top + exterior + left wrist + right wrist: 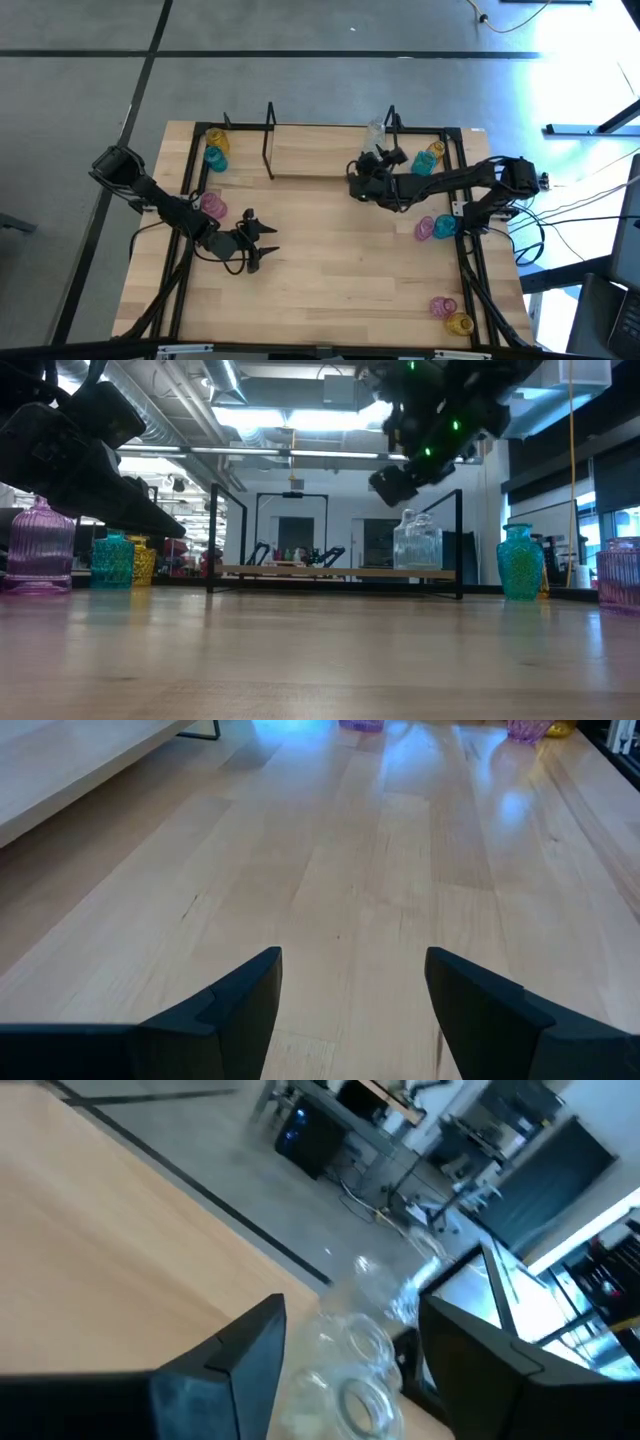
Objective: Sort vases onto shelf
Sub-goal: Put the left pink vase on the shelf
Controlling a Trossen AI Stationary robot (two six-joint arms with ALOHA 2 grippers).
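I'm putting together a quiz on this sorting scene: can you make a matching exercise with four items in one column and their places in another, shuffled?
Things:
1. clear vase
2. left claw
3. right claw
4. pink and yellow vase pair

Places:
A. over bare tabletop, open and empty
B. near corner of the table on the right arm's side
C. standing on the shelf at its right end
D. above the shelf's right end, beside the clear vase, fingers apart

Pairs: 1-C, 2-A, 3-D, 4-B
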